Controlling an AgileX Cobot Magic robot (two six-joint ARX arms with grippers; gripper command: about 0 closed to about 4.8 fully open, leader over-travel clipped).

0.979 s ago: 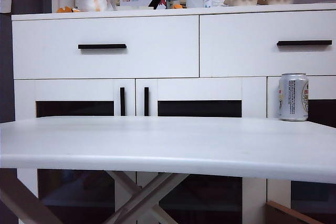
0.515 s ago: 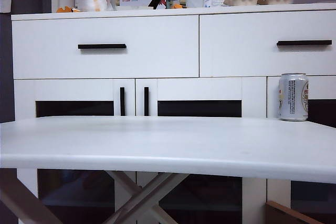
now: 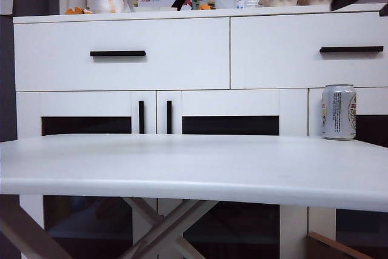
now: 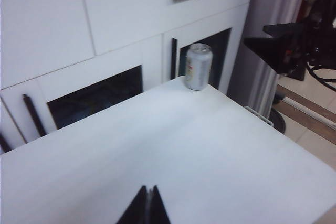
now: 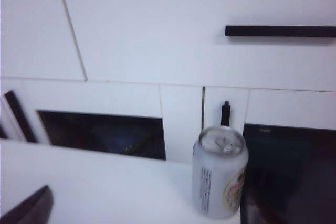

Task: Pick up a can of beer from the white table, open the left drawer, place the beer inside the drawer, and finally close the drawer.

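So far nothing is done: the can of beer [image 3: 338,112] stands untouched at the far right of the white table [image 3: 182,171], the left drawer [image 3: 121,54] is closed, the left gripper [image 4: 147,206] is pressed together over the table's near side, and the right gripper [image 5: 26,209], spread wide, hangs near the can.

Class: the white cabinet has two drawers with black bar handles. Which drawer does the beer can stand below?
The right-hand drawer. The can of beer stands on the white table beneath it; the left drawer is about as wide.
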